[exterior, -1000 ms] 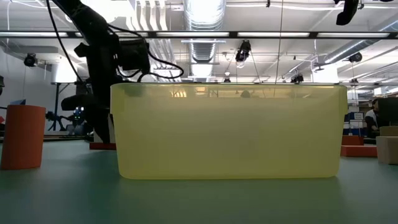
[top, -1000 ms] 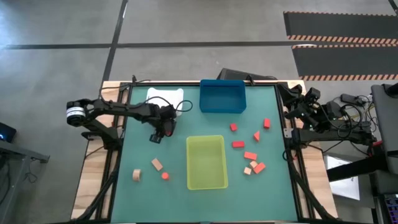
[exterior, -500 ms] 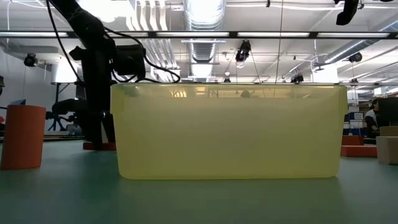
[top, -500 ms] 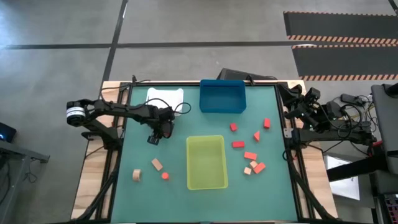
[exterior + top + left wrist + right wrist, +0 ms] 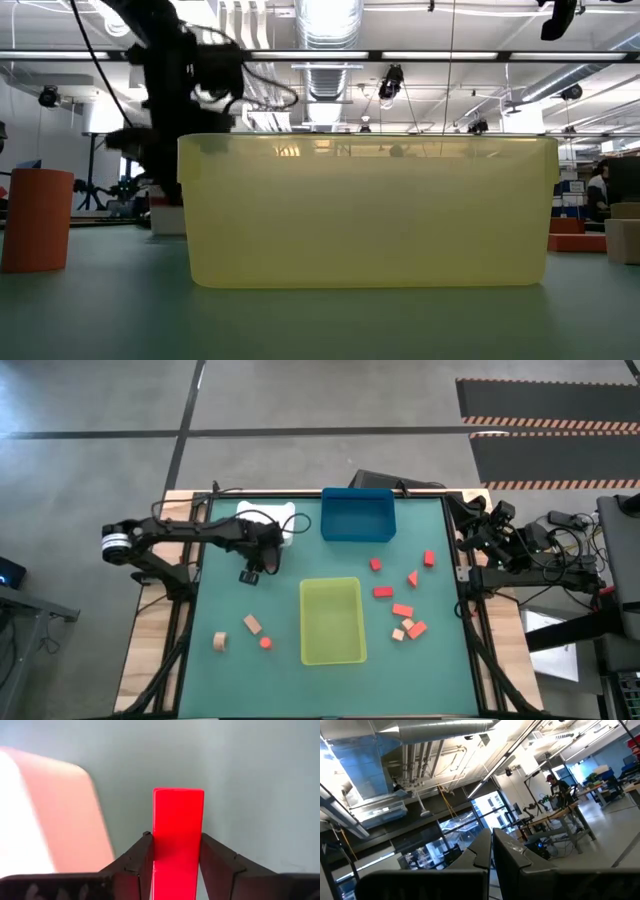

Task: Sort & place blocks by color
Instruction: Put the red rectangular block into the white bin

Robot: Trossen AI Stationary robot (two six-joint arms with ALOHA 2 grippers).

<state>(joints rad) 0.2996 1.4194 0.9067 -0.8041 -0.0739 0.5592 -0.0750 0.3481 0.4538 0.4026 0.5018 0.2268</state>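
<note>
Green table mat (image 5: 230,660), concrete floor around. L gripper (image 5: 176,851) jaws clamped on red block (image 5: 177,840), fingers (image 5: 137,862) tight both sides; hovers at 10 o'clock of mat, just beside white bin (image 5: 268,513). R gripper (image 5: 491,845) jaws shut, empty, parked at 3 o'clock edge. Other blocks (image 5: 403,610) scattered at 4 o'clock beside yellow-green bin (image 5: 331,653); blue bin (image 5: 357,517) at 12.
</note>
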